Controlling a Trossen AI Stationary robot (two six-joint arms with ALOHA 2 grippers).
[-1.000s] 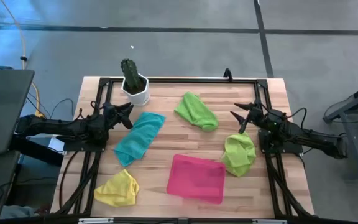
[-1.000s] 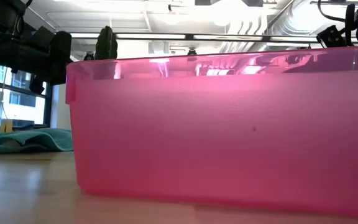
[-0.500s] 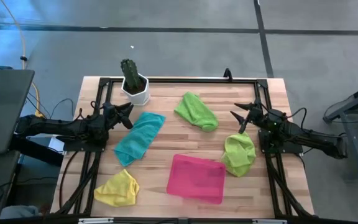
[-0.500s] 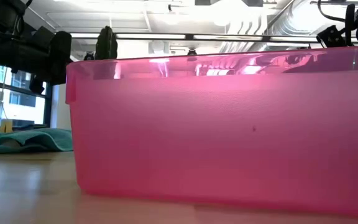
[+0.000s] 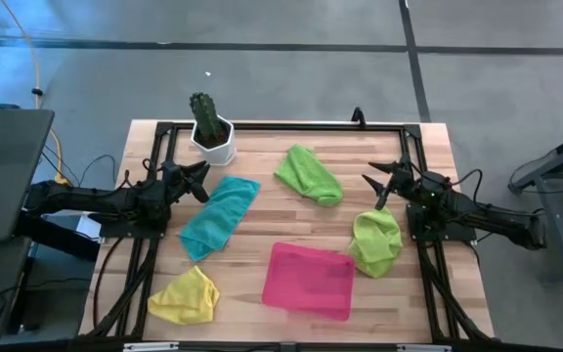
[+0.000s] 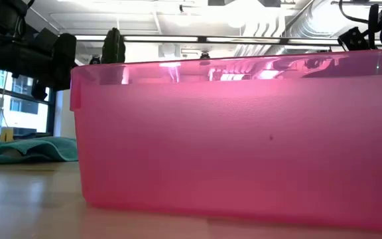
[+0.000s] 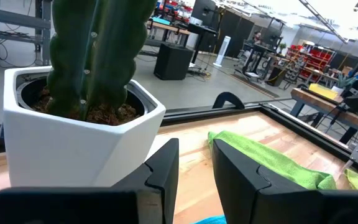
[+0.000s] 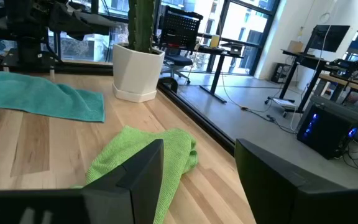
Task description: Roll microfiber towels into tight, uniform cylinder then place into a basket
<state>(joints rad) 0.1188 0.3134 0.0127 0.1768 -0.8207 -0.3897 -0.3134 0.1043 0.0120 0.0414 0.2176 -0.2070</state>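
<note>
The left gripper point(image 5: 201, 182) hovers open and empty at the far left, between the white hexagonal cactus pot point(image 5: 213, 140) and the flat teal microfibre towel point(image 5: 219, 216). A crumpled yellow towel point(image 5: 185, 296) lies near left. The pink translucent plastic basket point(image 5: 310, 280) sits near centre. One lime green towel point(image 5: 309, 175) lies far centre, another point(image 5: 376, 242) at right, beneath the open, empty right gripper point(image 5: 375, 183).

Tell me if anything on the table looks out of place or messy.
All four towels lie loose and unrolled: teal, yellow, and two green. The pink basket holds none. A potted cactus stands at the far edge.
</note>
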